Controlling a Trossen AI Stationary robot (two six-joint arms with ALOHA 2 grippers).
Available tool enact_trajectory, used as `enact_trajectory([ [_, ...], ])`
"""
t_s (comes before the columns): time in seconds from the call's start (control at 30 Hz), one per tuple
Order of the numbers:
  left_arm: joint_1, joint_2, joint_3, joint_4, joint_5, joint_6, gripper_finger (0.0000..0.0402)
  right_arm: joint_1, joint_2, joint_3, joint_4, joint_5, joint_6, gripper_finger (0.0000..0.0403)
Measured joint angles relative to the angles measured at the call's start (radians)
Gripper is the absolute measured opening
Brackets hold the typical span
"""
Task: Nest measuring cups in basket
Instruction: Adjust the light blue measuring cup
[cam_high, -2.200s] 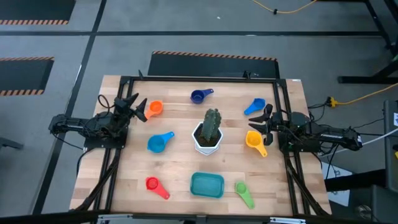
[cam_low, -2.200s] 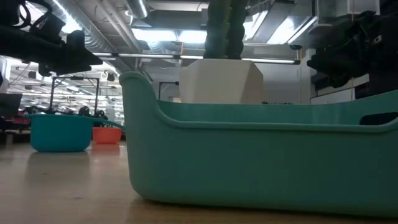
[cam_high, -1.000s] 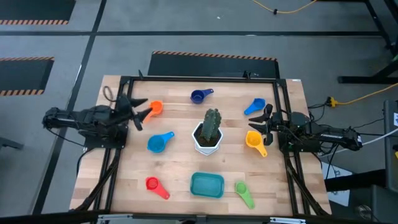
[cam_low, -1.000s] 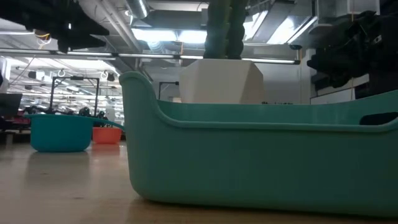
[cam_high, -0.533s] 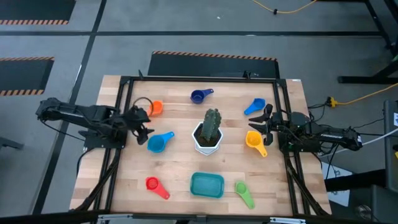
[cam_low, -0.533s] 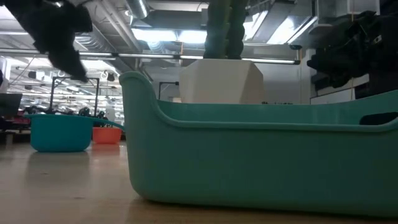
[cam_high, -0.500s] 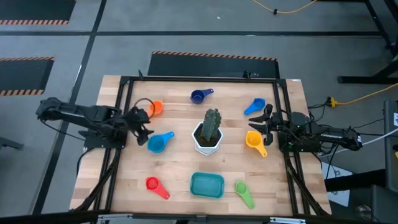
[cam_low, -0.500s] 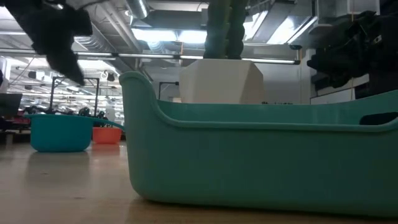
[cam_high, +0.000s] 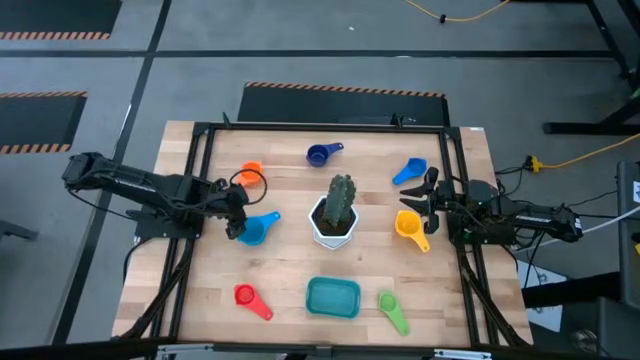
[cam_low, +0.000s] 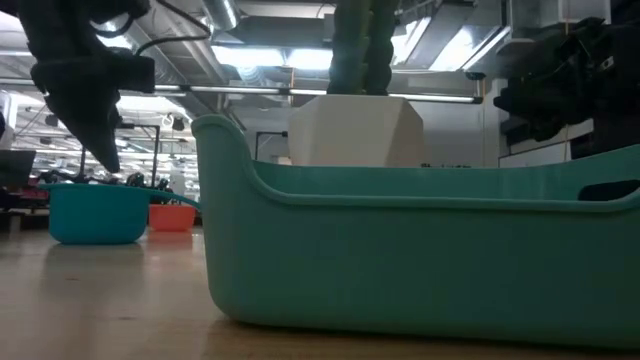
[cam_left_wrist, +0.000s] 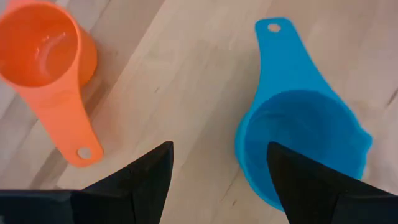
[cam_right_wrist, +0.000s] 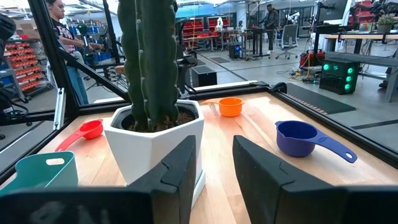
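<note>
The left hand (cam_high: 236, 222) hovers released over the light blue measuring cup (cam_high: 253, 229), beside the orange cup (cam_high: 249, 173). The teal basket (cam_high: 332, 297) sits at the bench's (cam_high: 300, 258) near edge. The right hand (cam_high: 428, 199) waits released near the yellow cup (cam_high: 409, 227).

The white pot with its cactus (cam_high: 336, 215) stands mid-table, blocking the straight line from the light blue cup (cam_high: 252, 230) at its 9 o'clock to the yellow cup (cam_high: 408, 226) at 3. Bare wood lies open between the red cup (cam_high: 246, 297) and the teal basket (cam_high: 333, 297) at 6.
</note>
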Motion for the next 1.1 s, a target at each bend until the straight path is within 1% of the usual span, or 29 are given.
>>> enact_trajectory([
  [0.33, 0.000, 0.126, 0.000, 0.014, 0.000, -0.019, 0.0252, 0.000, 0.000, 0.000, 0.000, 0.000, 0.000, 0.0112],
  [0.57, 0.000, 0.191, 0.000, 0.034, 0.001, -0.019, 0.0252, 0.000, 0.000, 0.000, 0.000, 0.000, 0.000, 0.0112],
  [0.77, 0.000, 0.234, 0.000, 0.048, 0.046, -0.018, 0.0249, 0.000, 0.000, 0.000, 0.000, 0.000, 0.000, 0.0112],
  [0.9, 0.000, 0.244, 0.000, 0.076, 0.052, -0.018, 0.0226, 0.000, 0.000, 0.000, 0.000, 0.000, 0.000, 0.0112],
  [1.1, 0.000, 0.244, 0.000, 0.086, 0.087, -0.020, 0.0163, 0.000, 0.000, 0.000, 0.000, 0.000, 0.000, 0.0112],
])
